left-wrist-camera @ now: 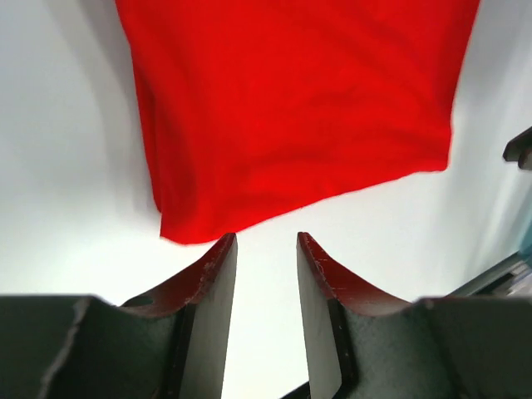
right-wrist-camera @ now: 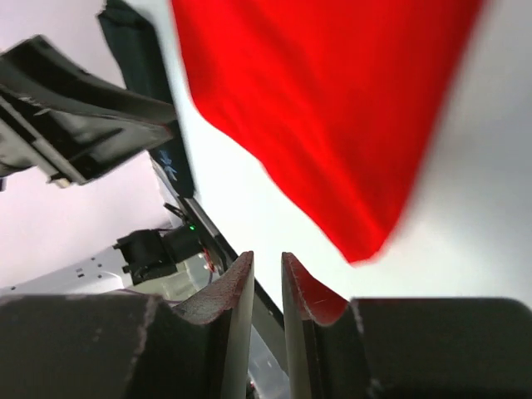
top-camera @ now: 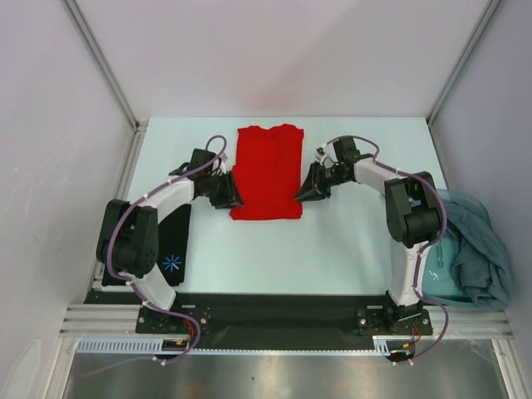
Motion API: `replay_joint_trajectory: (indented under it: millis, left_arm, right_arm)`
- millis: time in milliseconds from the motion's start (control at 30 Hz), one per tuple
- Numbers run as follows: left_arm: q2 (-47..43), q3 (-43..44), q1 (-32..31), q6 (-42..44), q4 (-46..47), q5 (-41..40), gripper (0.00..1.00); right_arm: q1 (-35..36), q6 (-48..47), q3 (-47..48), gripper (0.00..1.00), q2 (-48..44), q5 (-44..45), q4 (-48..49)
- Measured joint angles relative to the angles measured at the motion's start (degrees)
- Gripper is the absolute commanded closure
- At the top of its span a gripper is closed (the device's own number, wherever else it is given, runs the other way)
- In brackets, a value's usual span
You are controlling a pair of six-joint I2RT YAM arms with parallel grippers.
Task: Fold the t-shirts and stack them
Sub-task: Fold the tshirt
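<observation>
A red t-shirt [top-camera: 267, 170] lies folded into a long strip in the middle of the white table, collar at the far end. My left gripper [top-camera: 235, 199] sits low at its near left corner, open, with only bare table between its fingers; in the left wrist view the red t-shirt [left-wrist-camera: 291, 108] ends just ahead of the left gripper [left-wrist-camera: 266, 241]. My right gripper [top-camera: 301, 195] is at the near right corner, jaws narrowly open and holding nothing; the red t-shirt [right-wrist-camera: 332, 108] lies ahead and to the left of the right gripper [right-wrist-camera: 268, 259]. A black t-shirt [top-camera: 172, 249] with a blue-white starburst lies folded under the left arm.
A heap of teal-grey t-shirts [top-camera: 470, 249] hangs over the table's right edge beside the right arm's base. Aluminium frame posts [top-camera: 104, 62] and white walls close in the table on three sides. A black rail [top-camera: 274, 312] runs along the near edge.
</observation>
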Motion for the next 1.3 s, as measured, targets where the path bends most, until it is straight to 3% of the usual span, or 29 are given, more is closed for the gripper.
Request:
replay_joint_trajectory:
  millis: [200,333,567,733,867,1100,1300]
  left_arm:
    - [5.09,0.11,2.12,-2.75,4.2,2.23,0.61]
    - [9.03,-1.05,3.37,-4.31,6.69,4.17,0.62]
    - [4.68,-5.77,3.87,-4.09,8.96,2.99,0.6]
    - [-1.49,-6.21,3.98,-3.56,4.68,2.56,0.58]
    - [0.39,-0.24,3.98,-4.26,5.22,4.22,0.58]
    - [19.45,16.44,3.98,-6.32,10.34,7.93,0.59]
    - [29.38,26.16,4.63,-7.21,9.84,10.25,0.58]
  right_arm:
    - [4.02,4.04,5.57,0.73,4.35,-1.05,5.07]
    - [5.4,5.2,3.28,0.74,9.27,-1.79,8.13]
    - [0.02,3.28,-8.59,0.75,6.23,-5.35,8.55]
    - [-2.84,1.4,-7.43,0.74,2.19,-3.43,3.28]
    - [-2.34,2.97,1.03,0.73,3.28,-3.28,3.61]
    - [-0.87,11.69,19.87,0.74,16.79,-3.67,13.11]
    - [-1.68,19.58,25.64,0.75,28.7,-4.0,19.08]
